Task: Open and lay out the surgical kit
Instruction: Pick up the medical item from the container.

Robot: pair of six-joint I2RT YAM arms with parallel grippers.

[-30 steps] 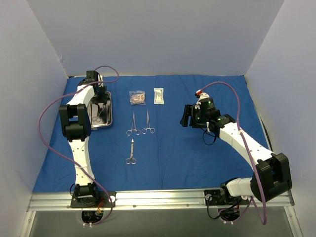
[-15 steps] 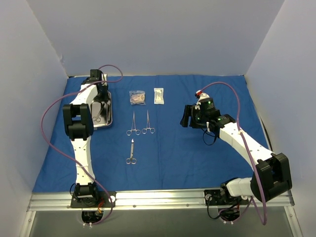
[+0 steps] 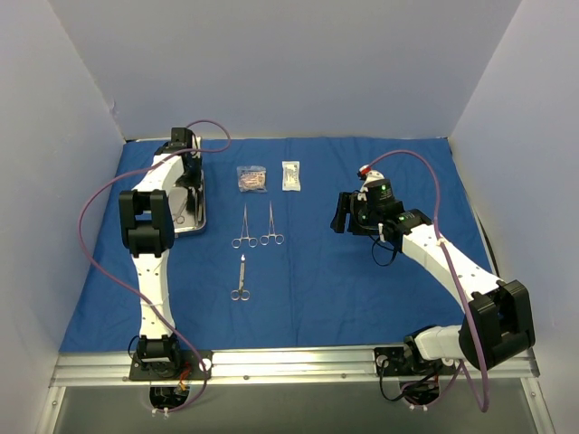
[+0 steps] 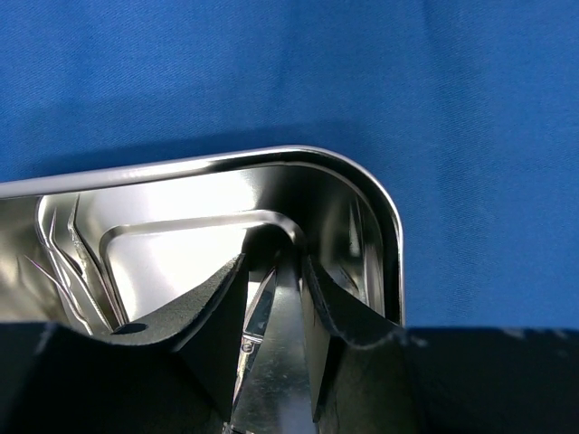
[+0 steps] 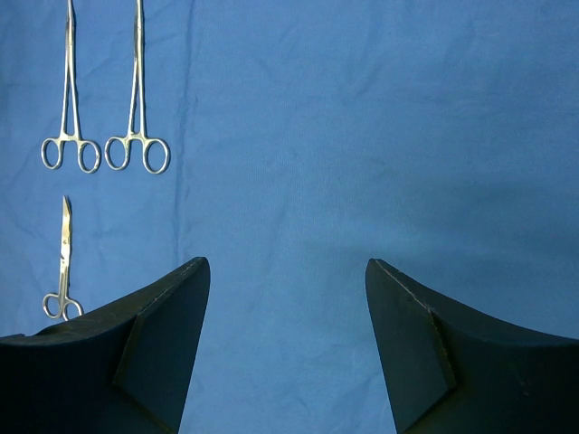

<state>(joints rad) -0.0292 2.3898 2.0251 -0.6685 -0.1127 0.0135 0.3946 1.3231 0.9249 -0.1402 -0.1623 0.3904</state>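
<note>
while left claw (image 4: 274, 268) crowds tray (image 4: 271, 155) corner | right claw (image 5: 286, 264) over open cloth (image 5: 362, 136)

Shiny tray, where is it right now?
Top view: the steel tray sits far left on the blue cloth, under the left arm, left of the brownish packet.

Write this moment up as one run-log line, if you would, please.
left end effector: in tray, straddling instrument, grip unclear | right end effector: open, empty, above cloth
</note>
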